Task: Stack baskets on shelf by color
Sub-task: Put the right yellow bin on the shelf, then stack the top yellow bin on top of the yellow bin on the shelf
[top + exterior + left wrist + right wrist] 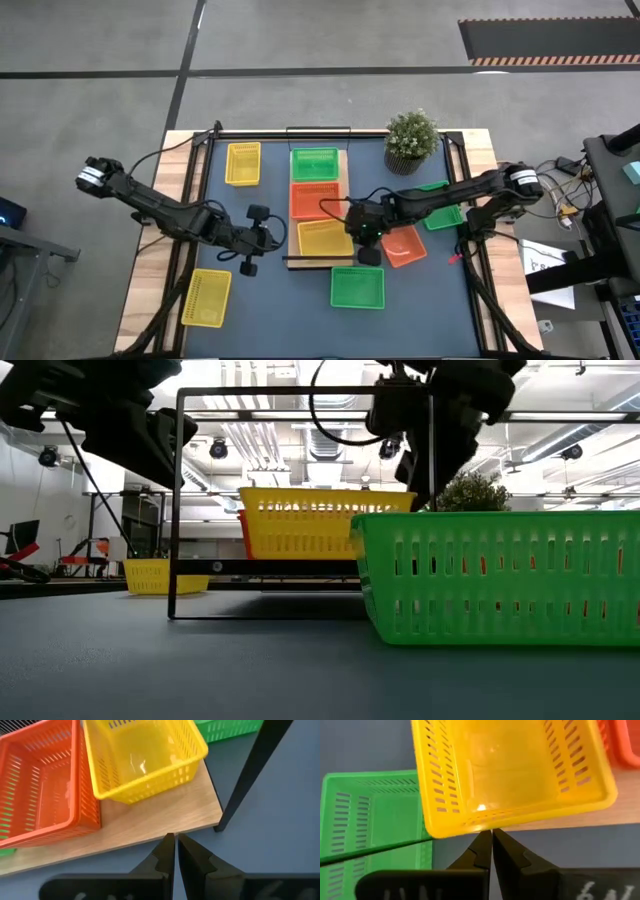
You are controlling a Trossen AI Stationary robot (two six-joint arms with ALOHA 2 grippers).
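Overhead arrangement of the shelf (318, 205), a long light-wood board with thin black wire frames at its ends, lying at the middle of the dark blue surface (270, 300). Three baskets sit on the shelf in a row: a green basket (315, 164) at the far end, an orange basket (313, 198) in the middle touching it, and a yellow basket (325, 238) at the near end. The left hand (268, 238) hovers just beside the shelf's near end on its left side, its fingers (167, 851) pressed together and empty; the left wrist view shows the yellow and orange baskets on the wood directly ahead of it. The right hand (362, 232) hangs at the shelf's near end on its right side, just beside the yellow basket's rim, its fingers (485, 847) likewise closed on nothing. Off the shelf, a second green basket (358, 286) lies on the surface just beyond the shelf's near end; a second orange basket (404, 247) lies to the right of that end, and a third green basket (437, 212) lies farther right, partly hidden under the right arm. A small yellow basket (243, 163) lies left of the shelf's far end, and another yellow basket (206, 297) lies well left of the near end. A potted plant (411, 141) stands right of the shelf's far end.
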